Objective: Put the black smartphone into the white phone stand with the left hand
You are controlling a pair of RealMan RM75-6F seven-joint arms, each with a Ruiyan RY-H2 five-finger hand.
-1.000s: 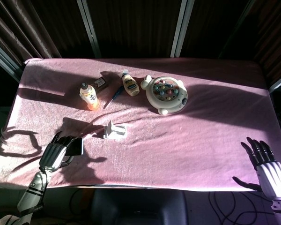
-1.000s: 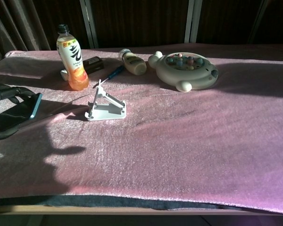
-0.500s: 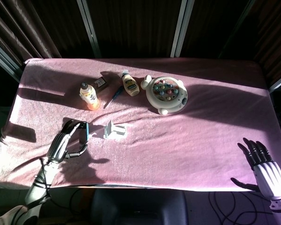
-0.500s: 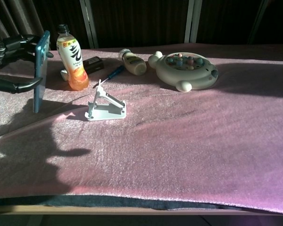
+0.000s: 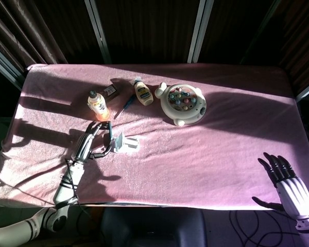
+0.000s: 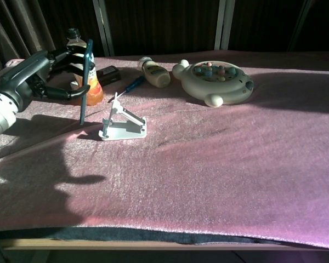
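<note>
My left hand (image 5: 90, 143) (image 6: 52, 74) holds the black smartphone (image 5: 109, 132) (image 6: 86, 82) upright on its edge, just left of the white phone stand (image 5: 126, 142) (image 6: 121, 123). The phone hangs a little above the cloth and stands apart from the stand, with its lower end near the stand's left side. The stand sits on the pink cloth with nothing in it. My right hand (image 5: 288, 182) is open with fingers spread at the table's front right corner, seen only in the head view.
Behind the stand are an orange drink bottle (image 6: 82, 60), a small dark box (image 6: 108, 73), a blue screwdriver (image 6: 132, 84), a lying cream bottle (image 6: 155, 72) and a round toy game (image 6: 216, 81). The pink cloth (image 6: 219, 164) covers the table.
My left hand has carried the phone up and rightward from the table's left front toward the stand, turning it from flat to upright. The right hand barely shifted.
</note>
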